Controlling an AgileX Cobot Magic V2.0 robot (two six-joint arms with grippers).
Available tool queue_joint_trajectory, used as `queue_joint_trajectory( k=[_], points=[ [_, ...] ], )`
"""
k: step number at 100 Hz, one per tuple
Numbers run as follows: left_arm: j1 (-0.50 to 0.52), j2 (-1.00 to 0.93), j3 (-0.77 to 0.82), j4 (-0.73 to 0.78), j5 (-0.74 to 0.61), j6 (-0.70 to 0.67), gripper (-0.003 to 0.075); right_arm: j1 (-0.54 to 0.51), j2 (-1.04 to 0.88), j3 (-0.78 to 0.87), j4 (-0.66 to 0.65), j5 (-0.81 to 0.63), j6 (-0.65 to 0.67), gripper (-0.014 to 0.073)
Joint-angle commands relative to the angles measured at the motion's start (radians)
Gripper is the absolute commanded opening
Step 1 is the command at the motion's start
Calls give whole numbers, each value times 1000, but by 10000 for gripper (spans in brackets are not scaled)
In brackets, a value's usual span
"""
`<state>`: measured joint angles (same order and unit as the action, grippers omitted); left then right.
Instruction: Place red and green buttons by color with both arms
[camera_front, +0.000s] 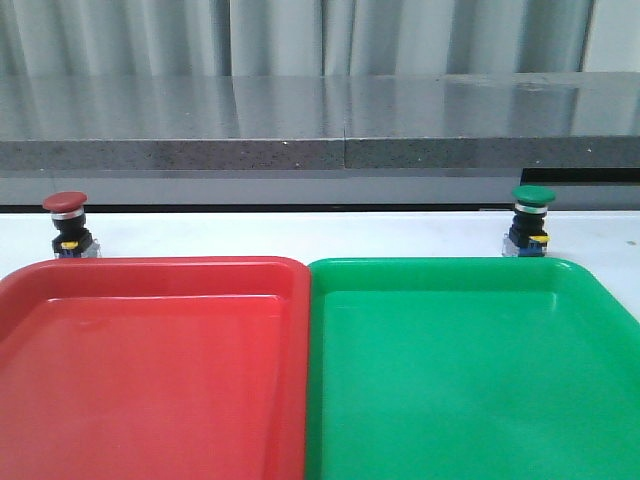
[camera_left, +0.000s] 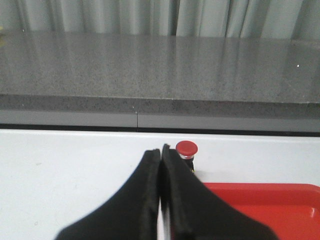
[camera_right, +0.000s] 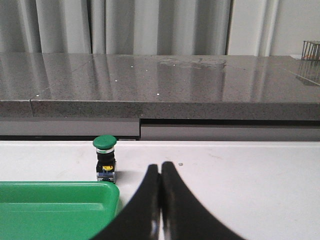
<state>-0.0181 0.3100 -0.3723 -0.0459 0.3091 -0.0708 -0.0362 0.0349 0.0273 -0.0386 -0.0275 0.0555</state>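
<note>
Nearest, red tray (camera_front: 150, 370) and green tray (camera_front: 470, 370) sit touching on the counter (camera_front: 300, 235). Red button (camera_front: 68, 225) stands upright at the red tray's 11 o'clock, green button (camera_front: 530, 220) at the green tray's 1 o'clock. Left gripper (camera_left: 160, 155) and right gripper (camera_right: 160, 170) are pinched closed, empty.

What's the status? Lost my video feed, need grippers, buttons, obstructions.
Left gripper and right gripper shut, empty. Red button and green button upright on table, behind red tray and green tray. Nothing in the way.
</note>
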Motion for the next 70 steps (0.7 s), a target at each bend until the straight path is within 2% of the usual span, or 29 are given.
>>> queue_joint_trajectory(
  k=[1, 31, 48, 54, 61, 70],
  points=[
    [2, 90, -91, -1, -19, -7, -21, -7, 7, -18, 0, -73, -8, -63],
    [2, 416, -248, -16, -13, -7, -20, -7, 7, -18, 0, -73, -8, -63],
    [2, 659, -387, -50, 19, -7, -5, -7, 7, -18, 0, -73, -8, -63],
    [2, 742, -448, -73, 19, -7, 42, -7, 7, -18, 0, -73, -8, -63],
    [2, 825, -510, -96, 26, -7, 137, -7, 7, -18, 0, -73, -8, -63],
    [2, 924, -594, -108, 53, -7, 328, -7, 7, -18, 0, -73, -8, -63]
  ],
)
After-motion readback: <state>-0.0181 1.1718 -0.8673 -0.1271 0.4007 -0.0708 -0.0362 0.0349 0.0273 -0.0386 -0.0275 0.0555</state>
